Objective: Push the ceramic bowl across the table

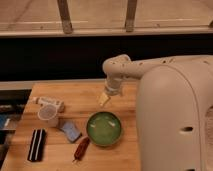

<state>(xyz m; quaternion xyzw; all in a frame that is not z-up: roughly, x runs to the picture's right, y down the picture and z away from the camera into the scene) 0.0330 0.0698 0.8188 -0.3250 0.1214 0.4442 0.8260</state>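
The ceramic bowl is round and glossy green, and sits on the wooden table near its right middle. My gripper hangs from the white arm just above and behind the bowl's far rim, over the tabletop. It is apart from the bowl. The arm's large white body covers the right part of the table.
A translucent whitish cup and a white tube lie at the left. A blue sponge-like piece, a reddish-brown item and a black striped object lie left of the bowl. A dark wall runs behind the table.
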